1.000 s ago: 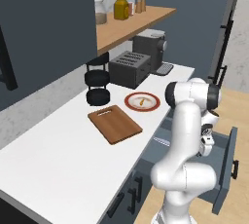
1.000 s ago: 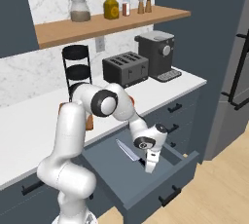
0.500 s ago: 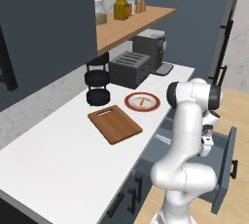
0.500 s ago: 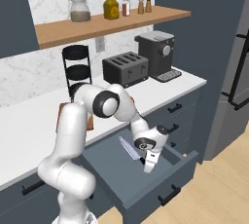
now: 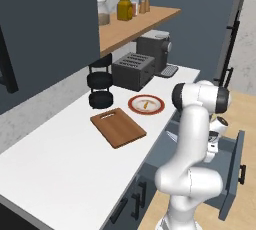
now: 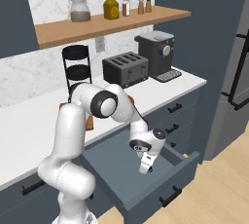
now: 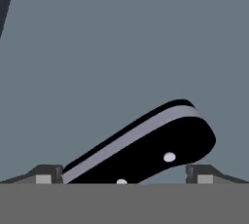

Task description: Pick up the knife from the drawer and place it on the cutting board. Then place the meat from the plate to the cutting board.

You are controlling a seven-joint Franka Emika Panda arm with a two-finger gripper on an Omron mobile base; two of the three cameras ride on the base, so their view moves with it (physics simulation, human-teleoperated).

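Looking down through the hand camera, I see the gripper (image 7: pixel 124 177) spread wide, its fingertips (image 7: pixel 46 175) on either side of the knife (image 7: pixel 146 147) handle, which lies on the drawer (image 6: pixel 116 157) floor. From the right base camera, the hand hangs inside the open drawer. On the counter (image 5: pixel 60 164), the cutting board (image 5: pixel 118 127) sits beside the plate (image 5: pixel 146 105) with the meat (image 5: pixel 144 105).

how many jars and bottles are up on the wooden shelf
5, in a row: a clear glass jar at the left end, a yellow-filled jar, a small white and red bottle, then two small brown shakers at the right. Anything hidden behind them can't be ruled out.
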